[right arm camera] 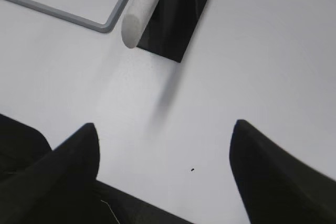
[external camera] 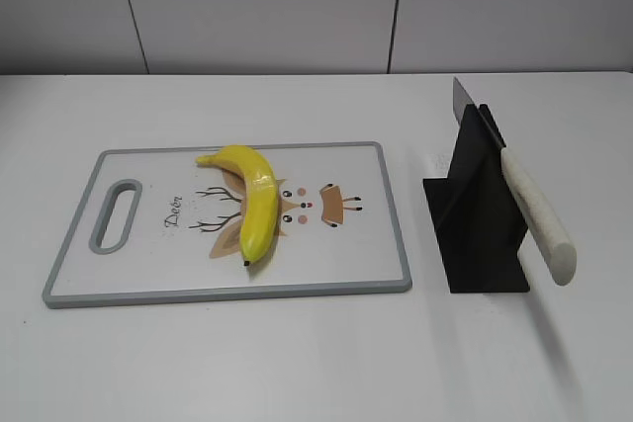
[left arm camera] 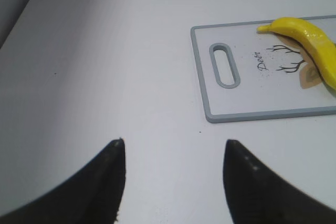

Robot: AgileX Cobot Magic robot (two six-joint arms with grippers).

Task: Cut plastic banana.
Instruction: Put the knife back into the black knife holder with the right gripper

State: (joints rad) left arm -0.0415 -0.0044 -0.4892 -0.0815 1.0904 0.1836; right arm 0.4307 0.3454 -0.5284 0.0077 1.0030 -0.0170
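banana [external camera: 254, 207] on cutting board [external camera: 376, 244], knife [external camera: 529, 207] (in stand [external camera: 475, 234]) right

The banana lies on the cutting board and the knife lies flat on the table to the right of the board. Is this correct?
One detail is wrong. The knife does not lie flat on the table; it rests tilted in a black stand, as the exterior view shows. The rest holds: the banana lies on the cutting board, and the knife is to the right of the board.

Banana on the board, knife in its stand

The plastic banana [external camera: 252, 200] lies on the cutting board [external camera: 148, 289] at left; right of it, a knife [external camera: 529, 207] leans in a black stand [external camera: 473, 234].
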